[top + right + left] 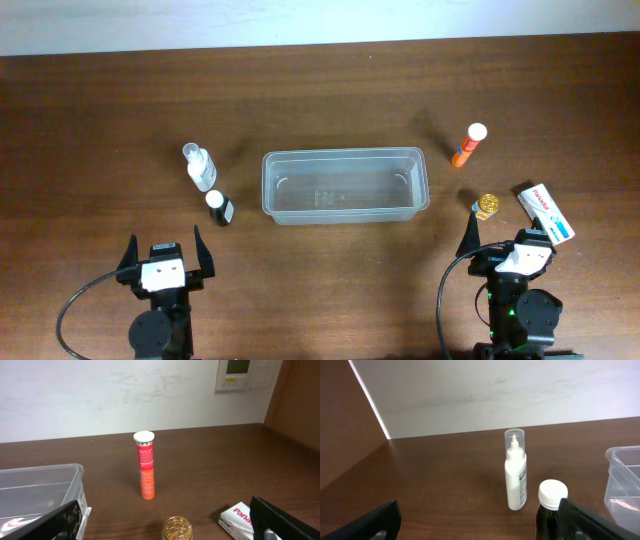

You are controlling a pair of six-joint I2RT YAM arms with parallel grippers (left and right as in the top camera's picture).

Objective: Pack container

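I'm holding the left pincer (pixel 165 245) fully open, gripping nothing, and it's sitting at the lower left of the overhead frame with its fingers pointing up-frame. The right pincer (pixel 507 238) is doing the same at the lower right, also spread wide and empty. Both arms are sitting raised, wrists well above the desk (pixel 320 90).

Just up-frame and right of the left pincer a dark bottle with a white cap (pixel 219 207) is standing, with a white spray bottle (pixel 200 167) beyond it. Near the right pincer a gold-lidded jar (pixel 487 206) and a flat box (pixel 546 213) are waiting, and an orange tube (pixel 468 144) further up.

The container (pixel 345 153) is lying mid-frame, empty, its long axis running left to right, between the two groups. I'm judging each arm nearer its own side's items; the container is lying up-frame and inward from either pincer.
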